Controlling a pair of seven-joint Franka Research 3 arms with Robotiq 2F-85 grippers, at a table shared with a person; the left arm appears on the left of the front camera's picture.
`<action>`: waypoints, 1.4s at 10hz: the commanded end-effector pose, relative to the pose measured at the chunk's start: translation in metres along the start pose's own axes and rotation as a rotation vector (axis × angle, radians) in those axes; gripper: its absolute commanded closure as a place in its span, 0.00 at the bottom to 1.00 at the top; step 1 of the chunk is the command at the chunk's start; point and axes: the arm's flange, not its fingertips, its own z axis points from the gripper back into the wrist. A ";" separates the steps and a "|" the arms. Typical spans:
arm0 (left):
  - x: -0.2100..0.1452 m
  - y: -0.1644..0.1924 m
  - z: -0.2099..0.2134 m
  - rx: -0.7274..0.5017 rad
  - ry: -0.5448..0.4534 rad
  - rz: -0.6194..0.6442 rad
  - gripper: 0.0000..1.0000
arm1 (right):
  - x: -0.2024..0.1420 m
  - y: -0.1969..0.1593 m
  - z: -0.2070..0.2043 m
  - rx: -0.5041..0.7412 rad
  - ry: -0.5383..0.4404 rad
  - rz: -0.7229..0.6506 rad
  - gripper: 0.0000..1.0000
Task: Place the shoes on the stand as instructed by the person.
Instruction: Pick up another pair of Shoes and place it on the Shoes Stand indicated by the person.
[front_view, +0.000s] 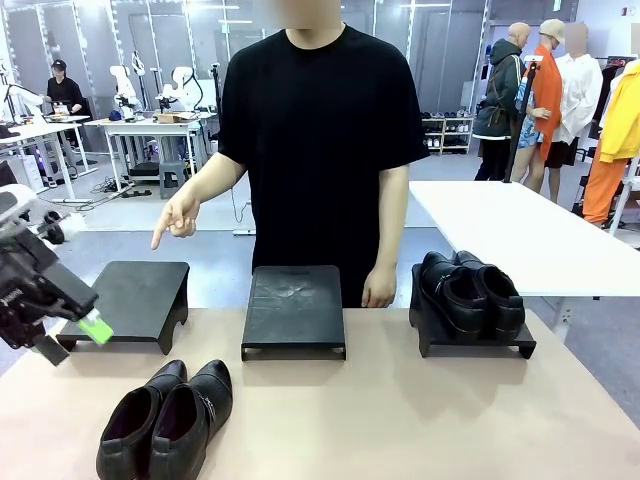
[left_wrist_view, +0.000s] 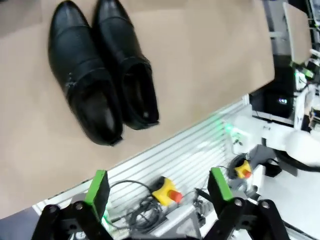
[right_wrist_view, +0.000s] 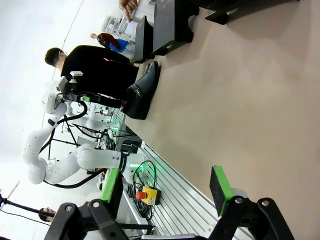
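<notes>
One pair of shoes (front_view: 165, 420) lies side by side on the table's front left, toes pointing away from me. In the left wrist view this pair (left_wrist_view: 100, 70) lies beyond my fingertips. A second pair of shoes (front_view: 470, 295) sits on the right stand (front_view: 478, 345). The person (front_view: 320, 130) points a finger (front_view: 158, 240) down at the bare left stand (front_view: 135, 295). My left gripper (front_view: 75, 340) hovers open beside that stand, left of the near pair; nothing is between its fingers (left_wrist_view: 97, 187). My right gripper (right_wrist_view: 166, 192) is open over the table's near edge, far from the pair (right_wrist_view: 142, 92).
The bare middle stand (front_view: 293, 310) sits between the other two, with the person's other hand (front_view: 378, 290) resting by its right corner. A white table (front_view: 520, 235) stands behind on the right. An emergency stop button (left_wrist_view: 167, 192) and cables lie below the table's near edge.
</notes>
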 end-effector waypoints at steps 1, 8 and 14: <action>0.007 -0.001 -0.032 0.116 0.034 0.019 0.00 | -0.002 0.005 0.001 -0.002 0.008 -0.011 0.11; 0.030 -0.010 -0.107 0.240 0.066 0.028 0.00 | -0.002 0.005 0.001 -0.002 0.008 -0.011 0.11; 0.044 -0.014 -0.155 0.378 0.014 0.051 0.00 | -0.002 0.005 0.001 -0.002 0.008 -0.011 0.11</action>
